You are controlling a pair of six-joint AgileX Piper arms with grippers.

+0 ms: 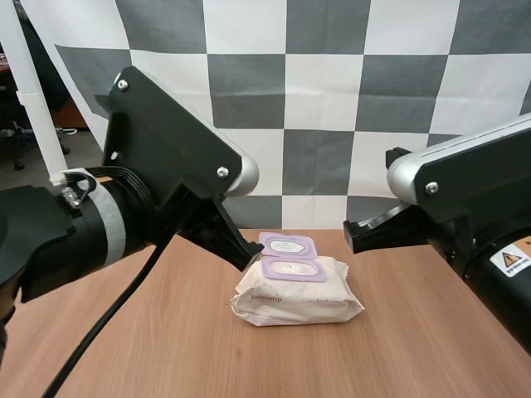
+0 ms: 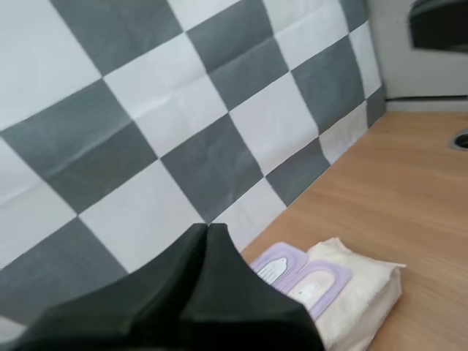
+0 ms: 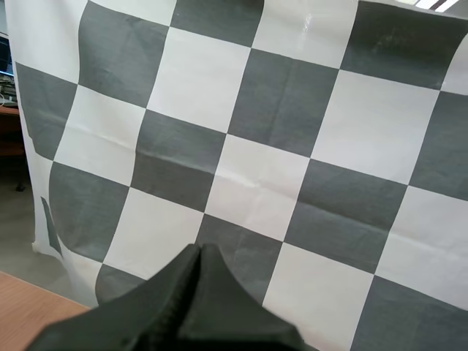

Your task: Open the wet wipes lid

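1. My left gripper (image 1: 247,255) (image 2: 206,232) is closed on nothing: its two black fingers lie pressed together as one dark wedge.
2. The white, soft, crinkled pack of wet wipes (image 1: 294,300) (image 2: 358,296) lies flat on the brown wooden worktop (image 1: 166,348) (image 2: 417,190). It is well below my left gripper's tip, a little to its right.
3. In the high view that tip is hidden behind the gripper's body, well above the pack. It does not touch the pack.
4. The lilac plastic lid (image 1: 289,245) (image 2: 276,265) lies flipped back flat on the far side of the pack, with a white label on its upturned face. The lilac oval frame (image 1: 290,269) (image 2: 319,281) that it covered sits on the pack's top, just nearer than the lid.
5. My right gripper (image 1: 350,235) (image 3: 200,252) is also closed with nothing between its fingers, which lie together as one wedge.
6. It hangs above the worktop with the pack lower and to its left, apart from it, and its tip points toward the checkered cloth.
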